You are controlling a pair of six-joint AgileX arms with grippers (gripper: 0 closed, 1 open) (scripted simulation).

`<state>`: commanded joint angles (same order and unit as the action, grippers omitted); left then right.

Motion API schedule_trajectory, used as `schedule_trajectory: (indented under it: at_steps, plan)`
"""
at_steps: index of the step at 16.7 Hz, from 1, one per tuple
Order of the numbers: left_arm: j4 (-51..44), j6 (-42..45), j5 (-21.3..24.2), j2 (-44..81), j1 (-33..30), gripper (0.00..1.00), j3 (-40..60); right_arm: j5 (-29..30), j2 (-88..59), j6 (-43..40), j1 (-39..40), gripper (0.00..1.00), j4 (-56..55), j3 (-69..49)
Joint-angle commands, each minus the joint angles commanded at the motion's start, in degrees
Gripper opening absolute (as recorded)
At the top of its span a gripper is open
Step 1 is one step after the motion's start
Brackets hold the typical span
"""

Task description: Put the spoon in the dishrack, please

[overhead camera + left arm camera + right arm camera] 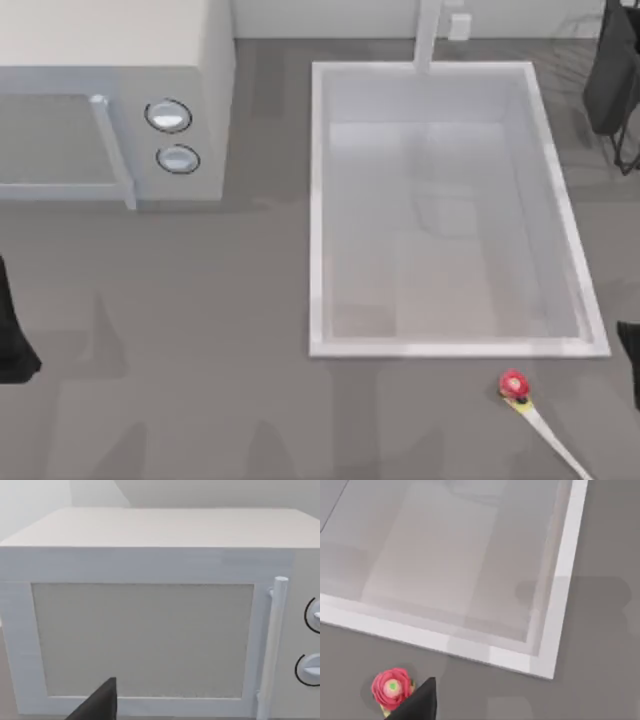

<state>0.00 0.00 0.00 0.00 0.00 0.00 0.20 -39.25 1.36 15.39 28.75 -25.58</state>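
The spoon (530,410) is lying flat on the table (200,380) at lower right, just below the sink (318,200). The dishrack (590,60) is sitting upper right. Both grippers are idling at the side edges; I cannot tell their openings.

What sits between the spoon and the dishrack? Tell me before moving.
The spoon lies on the counter just in front of the sink's near right corner. The dishrack stands at the far right, past that corner. The open sink basin borders the route; nothing visible stands on the counter strip along its right side.
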Motion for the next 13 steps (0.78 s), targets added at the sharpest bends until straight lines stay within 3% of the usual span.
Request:
schedule_trajectory:
  at_steps: [7, 13]
  plan:
    - [0.0, 0.0, 0.0, 0.0, 0.0, 1.00, 0.0, -0.1, -32.4, 0.9, 12.4, 1.00, 22.9, -19.7]
    - [0.0, 0.0, 0.0, 0.0, 0.0, 1.00, 0.0, -0.2, -43.9, 1.2, 17.1, 1.00, 31.1, -27.7]
